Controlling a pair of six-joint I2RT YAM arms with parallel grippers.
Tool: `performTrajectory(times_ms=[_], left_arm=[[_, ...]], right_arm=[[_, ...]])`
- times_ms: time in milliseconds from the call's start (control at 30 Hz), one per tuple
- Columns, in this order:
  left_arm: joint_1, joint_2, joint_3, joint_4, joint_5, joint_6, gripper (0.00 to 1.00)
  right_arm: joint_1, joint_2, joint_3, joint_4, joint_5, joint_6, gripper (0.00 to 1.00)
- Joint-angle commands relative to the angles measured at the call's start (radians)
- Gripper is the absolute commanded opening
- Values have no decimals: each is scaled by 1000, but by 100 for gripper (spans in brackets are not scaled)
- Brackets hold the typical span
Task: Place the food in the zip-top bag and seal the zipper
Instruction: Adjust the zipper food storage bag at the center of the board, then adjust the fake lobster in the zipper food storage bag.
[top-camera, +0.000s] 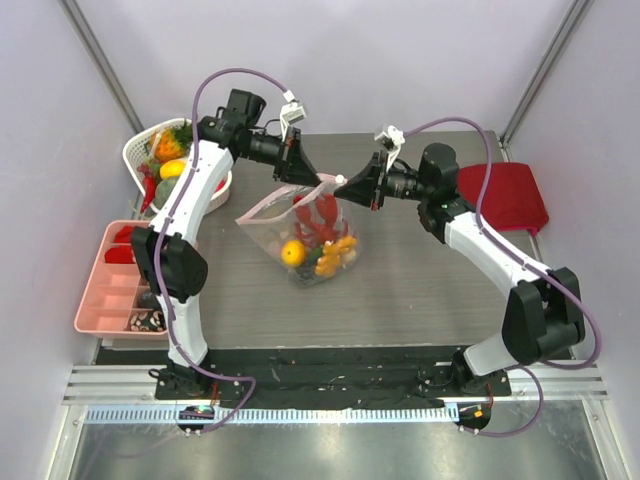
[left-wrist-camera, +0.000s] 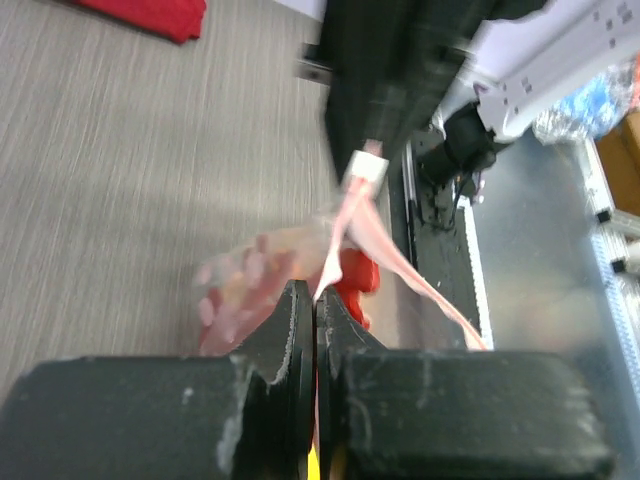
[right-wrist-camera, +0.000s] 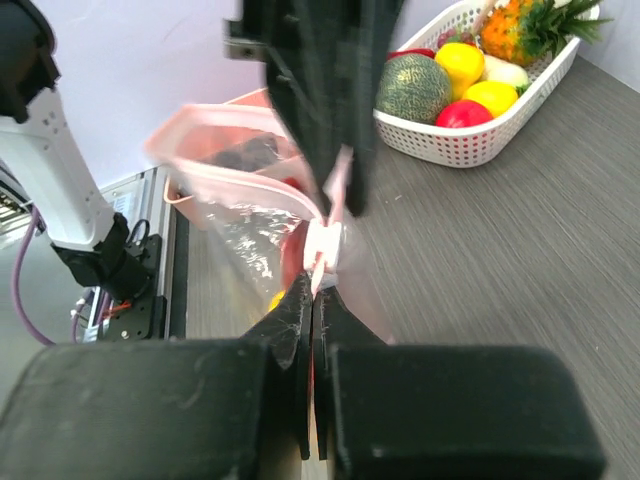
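The food is already in the bag (top-camera: 300, 240): the red lobster (top-camera: 320, 218) and yellow-orange pieces (top-camera: 335, 250) lie at its bottom. The bag hangs over the table (top-camera: 420, 290), at its middle and toward the far side, held up by its top edge. The left gripper (top-camera: 312, 178) and right gripper (top-camera: 352, 186) are both clenched on the pink zipper (right-wrist-camera: 240, 182), close together. The mouth looks partly open beside them, so pressing the zipper closed along its width seems to be what remains.

White arm links (top-camera: 203, 180), black joints (top-camera: 168, 262), purple cables (top-camera: 232, 71); left hand (left-wrist-camera: 314, 305), right hand (right-wrist-camera: 312, 295) black, scuffed.
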Motion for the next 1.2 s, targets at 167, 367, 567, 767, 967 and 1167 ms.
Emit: performTrajectory(times_ms=[167,367,567,767,967,1167], left_arm=[[4,-108,-72,220,-116,-182,54],[81,-298,-234,386,-250,-270,41],[6,-389,-212,156,-418,77,20],[-95,-344,-115,-4,-559,206,6],[-223,-315,-119,-39,-636,314,1],[-267,-267,-111,-212,-623,464,11]], right_arm=[[16,-187,-71,-170,81,-108,1],[17,-226,-96,-219,96,-140,1],[16,-252,-117,-211,95,-157,1],[17,-267,-131,-204,93,-166,1],[17,-275,-130,-204,89,-176,1],[17,-279,-127,-202,83,-182,1]])
